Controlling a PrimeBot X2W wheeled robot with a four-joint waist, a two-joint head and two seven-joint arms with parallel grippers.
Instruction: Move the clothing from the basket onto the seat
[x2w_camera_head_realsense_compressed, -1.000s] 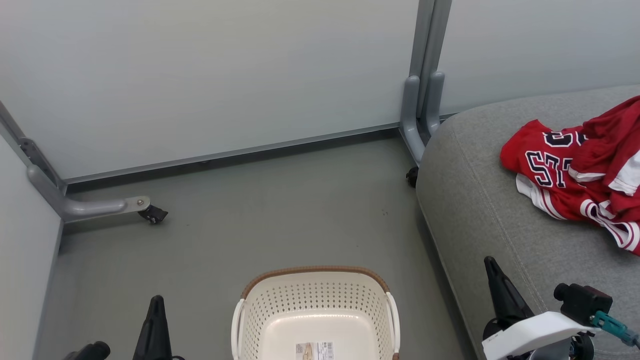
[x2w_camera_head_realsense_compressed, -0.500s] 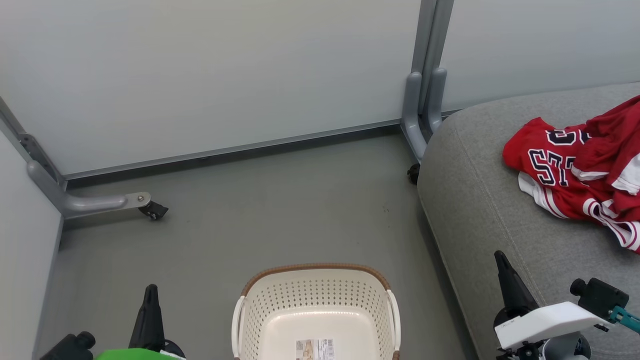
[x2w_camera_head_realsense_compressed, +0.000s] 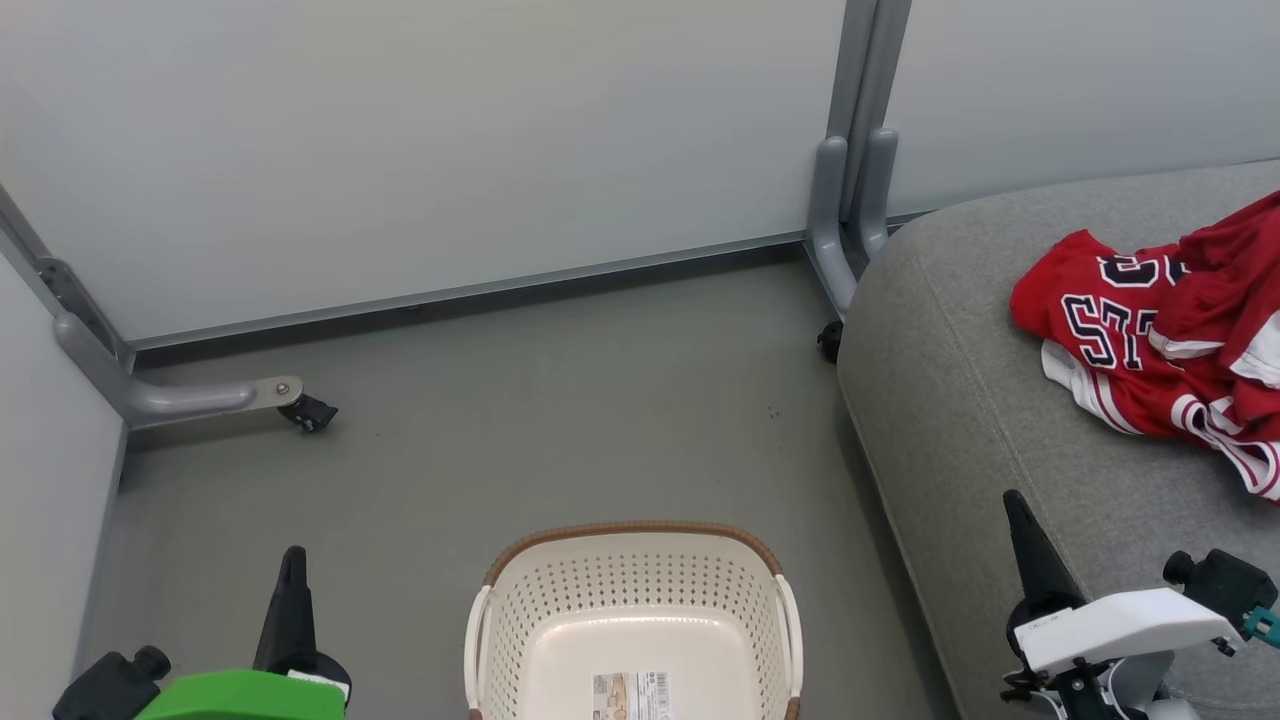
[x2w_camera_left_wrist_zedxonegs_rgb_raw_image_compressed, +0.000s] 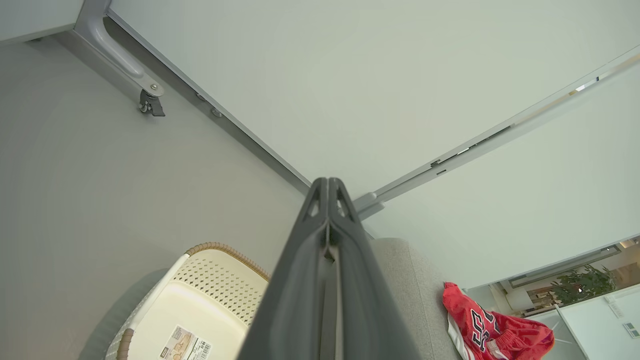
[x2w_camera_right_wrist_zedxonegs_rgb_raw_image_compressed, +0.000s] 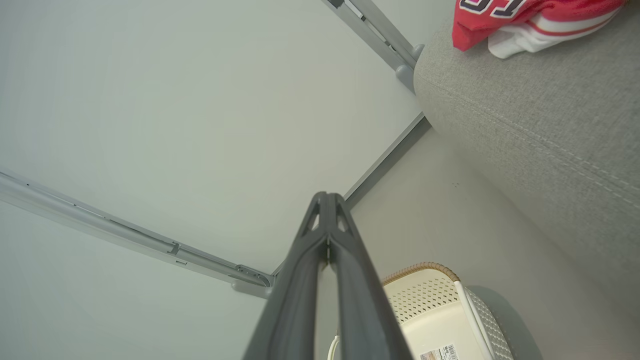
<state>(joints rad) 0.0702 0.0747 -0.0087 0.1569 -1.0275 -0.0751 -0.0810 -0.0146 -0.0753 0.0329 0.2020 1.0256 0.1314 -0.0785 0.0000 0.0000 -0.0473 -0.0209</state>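
The clothing is lying in a crumpled red heap on top of the seat, set back from the cushion's rounded corner and from the edge facing the floor. In the head view the heap's long axis is running slantwise, from the far side down towards the near right, where it is passing out of view. The jersey's dark lettering is showing upside down, with white striped trim trailing along the nearer side. The basket is sitting on the floor just beside the seat, its brown rim turning towards the wall and a label lying on its bottom. The left gripper and right gripper are flanking the basket, each pointing forward with its fingers pressing together.
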